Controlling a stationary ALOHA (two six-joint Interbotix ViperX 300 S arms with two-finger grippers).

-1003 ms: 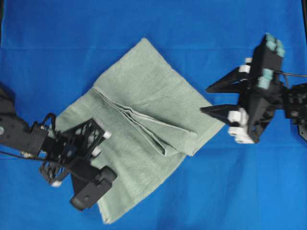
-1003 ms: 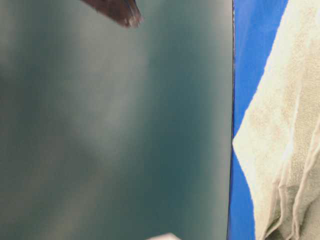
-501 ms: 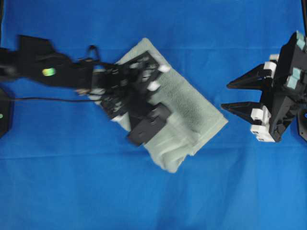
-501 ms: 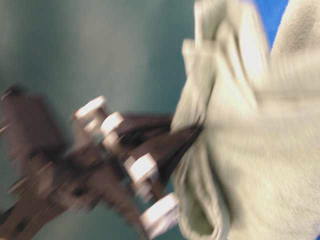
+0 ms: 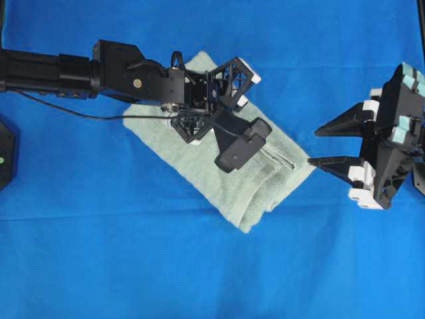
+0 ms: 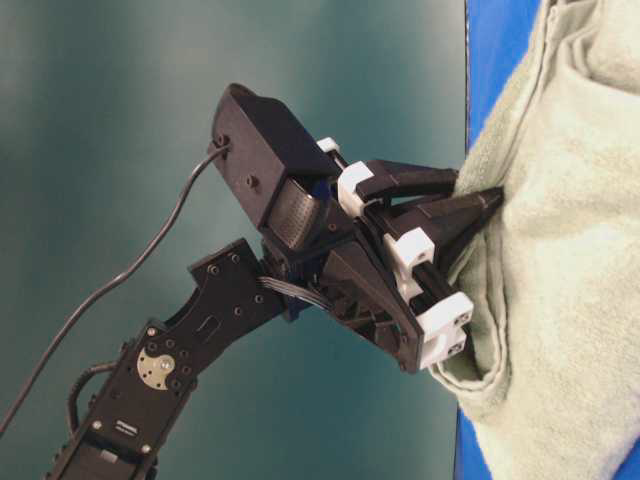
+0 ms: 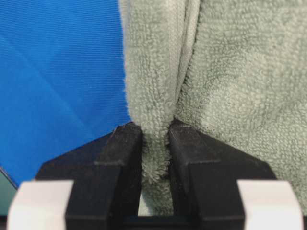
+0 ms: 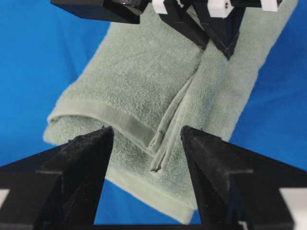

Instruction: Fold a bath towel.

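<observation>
The bath towel (image 5: 219, 159) lies as a broad, partly folded sheet near the middle of the blue tabletop (image 5: 133, 266), running slantwise from the far-left toward the near-right in the overhead view. Its layered hemmed edges show at the end nearer the right edge of the tabletop, where several thin folds stack on one another.

The left claw (image 5: 277, 158) reaches over the towel from the left edge of the tabletop, its arm stretched across the cloth. Its jaws are pressed nearly together and pinch a fold of the terry cloth: in the left wrist view the two black fingers (image 7: 120, 158) clamp a thin ridge of the towel (image 7: 230, 86) between them. In the table-level view the left claw (image 6: 478, 215) bites into the side of the cloth (image 6: 570, 280), with the pinched layer bulging around the fingertips.

The right claw (image 5: 322, 146) hovers near the right edge of the tabletop, just beside the towel's end but apart from it. Its jaws are spread wide and hold nothing. In the right wrist view the right claw (image 8: 146, 139) frames the towel's hemmed end (image 8: 144, 96) between its two dark fingers (image 8: 86, 163), with the cloth lying beyond them.
</observation>
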